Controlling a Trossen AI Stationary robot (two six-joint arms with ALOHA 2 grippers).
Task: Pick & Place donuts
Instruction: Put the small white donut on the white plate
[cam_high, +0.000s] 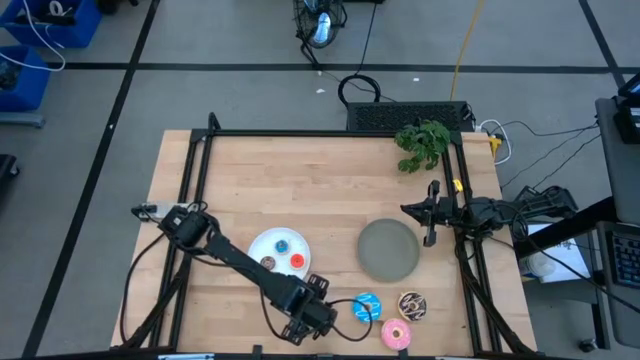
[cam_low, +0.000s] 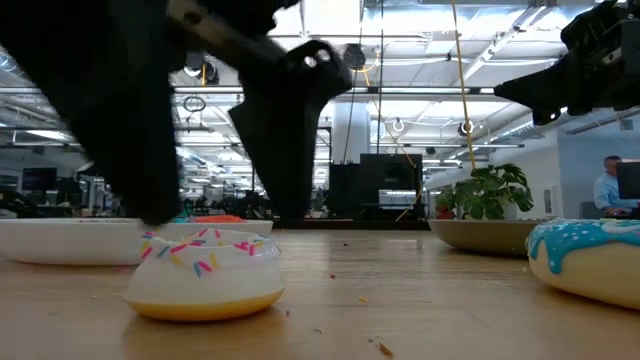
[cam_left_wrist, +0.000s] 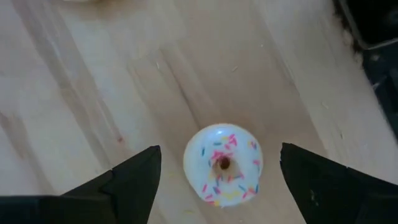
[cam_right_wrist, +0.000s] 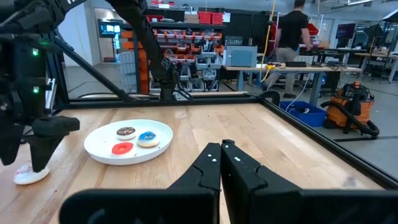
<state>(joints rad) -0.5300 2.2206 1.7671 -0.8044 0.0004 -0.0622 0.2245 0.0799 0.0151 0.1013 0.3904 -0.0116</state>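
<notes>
Donuts first: the little white donut (cam_left_wrist: 223, 164) with rainbow sprinkles lies flat on the bare wooden table (cam_high: 300, 180), right between the two fingers of our left claw (cam_left_wrist: 217, 180). That claw is spread wide with a finger on either side, and neither finger touches the donut, so we're gripping nothing. From table height it's the same story: the white one (cam_low: 205, 272) sits on the wood under the dark fingers.

Just behind our left claw (cam_high: 305, 322) is the white plate (cam_high: 262, 245), and it carries three tiny donuts: a blue one (cam_high: 283, 244), a red one (cam_high: 297, 262) and a brown one (cam_high: 268, 263). Off to the claw's side, near the table's front edge, we've got the three bigger ones close together: the blue donut (cam_high: 367, 307) nearest the claw, the pink donut (cam_high: 396, 334) beside it, and the chocolate donut (cam_high: 412, 305) a bit farther along. None of them are on a plate.

The grey plate (cam_high: 388, 249) sits beyond those, toward our right claw (cam_high: 430, 225), which waits at the table's right side, well apart from all the donuts. Its fingers (cam_right_wrist: 211, 163) are pressed together with nothing between them. A small green plant (cam_high: 422, 143) stands at the far corner behind it.
</notes>
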